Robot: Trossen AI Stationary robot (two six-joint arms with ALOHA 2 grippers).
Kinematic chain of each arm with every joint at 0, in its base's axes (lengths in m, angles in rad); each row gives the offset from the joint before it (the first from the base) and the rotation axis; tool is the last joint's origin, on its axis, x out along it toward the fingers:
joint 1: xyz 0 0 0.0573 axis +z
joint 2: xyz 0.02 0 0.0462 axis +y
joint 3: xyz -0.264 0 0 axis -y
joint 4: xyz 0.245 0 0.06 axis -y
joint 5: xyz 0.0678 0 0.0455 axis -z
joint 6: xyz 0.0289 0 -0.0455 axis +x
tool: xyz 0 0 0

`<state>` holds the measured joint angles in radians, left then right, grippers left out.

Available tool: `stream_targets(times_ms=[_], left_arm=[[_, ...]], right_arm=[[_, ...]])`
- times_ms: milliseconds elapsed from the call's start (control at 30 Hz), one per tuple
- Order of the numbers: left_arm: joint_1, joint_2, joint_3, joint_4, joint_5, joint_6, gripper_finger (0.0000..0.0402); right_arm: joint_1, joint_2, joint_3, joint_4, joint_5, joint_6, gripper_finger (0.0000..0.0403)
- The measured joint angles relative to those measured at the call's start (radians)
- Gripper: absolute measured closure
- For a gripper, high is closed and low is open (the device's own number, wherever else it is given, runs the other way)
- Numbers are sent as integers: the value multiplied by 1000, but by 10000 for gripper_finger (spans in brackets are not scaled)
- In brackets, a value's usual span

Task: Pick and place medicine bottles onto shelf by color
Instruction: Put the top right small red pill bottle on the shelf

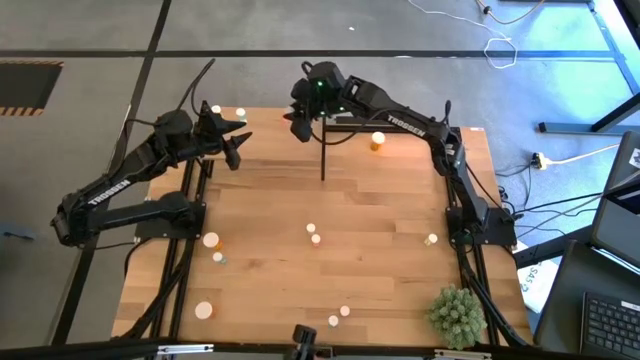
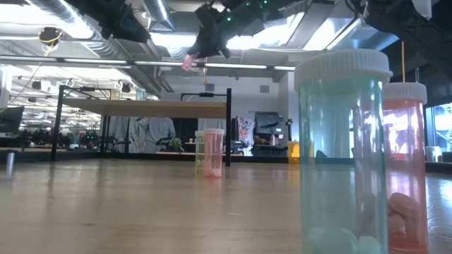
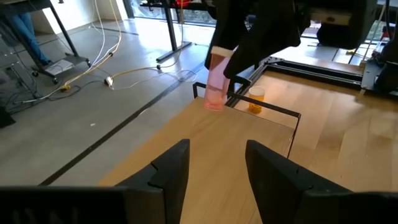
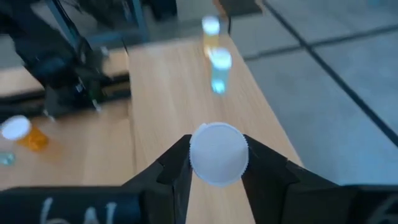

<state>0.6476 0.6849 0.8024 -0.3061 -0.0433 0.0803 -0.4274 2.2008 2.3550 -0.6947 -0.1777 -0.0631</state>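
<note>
My left gripper (image 1: 236, 141) waits open and empty by two bottles (image 1: 228, 112) on the shelf (image 1: 270, 125). My right gripper (image 1: 300, 118) clamps a pink bottle (image 3: 217, 84) above the shelf; released this high, it may tip or roll off.

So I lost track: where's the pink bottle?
High view: the right gripper holds the pink bottle above the shelf, near its far edge.
</note>
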Motion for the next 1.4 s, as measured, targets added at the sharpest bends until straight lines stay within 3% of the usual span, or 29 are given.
stream_targets(times_ms=[467,867,1033,1400], left_arm=[[0,0,0,0,0,-1,250],[0,0,0,-1,0,0,250],[0,0,0,-2,0,0,250],[0,0,0,-1,0,0,250]], right_arm=[[-70,16,-9,-178,82,-15,279],[-97,53,-22,-225,82,9,279],[-107,64,-22,-231,159,22,279],[-116,67,-22,-253,143,31,279]])
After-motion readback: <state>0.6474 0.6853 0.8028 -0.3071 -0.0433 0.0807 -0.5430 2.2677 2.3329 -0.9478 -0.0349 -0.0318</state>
